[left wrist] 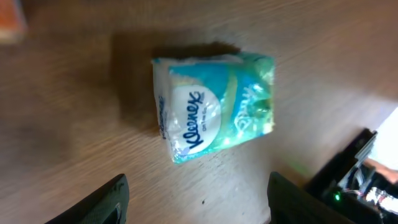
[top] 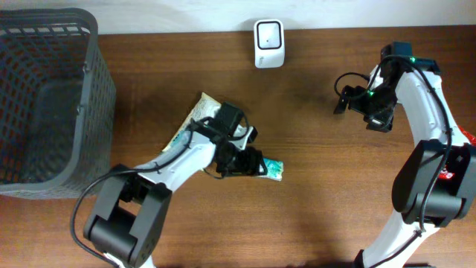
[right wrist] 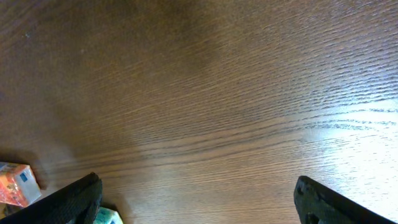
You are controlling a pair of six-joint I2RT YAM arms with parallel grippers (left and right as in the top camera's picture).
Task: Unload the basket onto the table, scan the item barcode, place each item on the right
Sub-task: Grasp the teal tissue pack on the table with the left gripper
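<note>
table [top: 320, 193]: dark brown wood grain | wall [top: 186, 15]: pale, along far edge | light: sheen on wood

Tissue pack [left wrist: 214, 106] — teal-green, white oval, blue lettering; table [right wrist: 217, 93] — brown woodgrain.

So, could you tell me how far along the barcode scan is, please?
Nothing looks done yet: the tissue pack lies flat on the table, away from the scanner. In hand: the left gripper hangs open over the pack, not gripping it; the right gripper is open over bare wood. Remaining: grasp the pack, carry it to the scanner, show its barcode.
</note>
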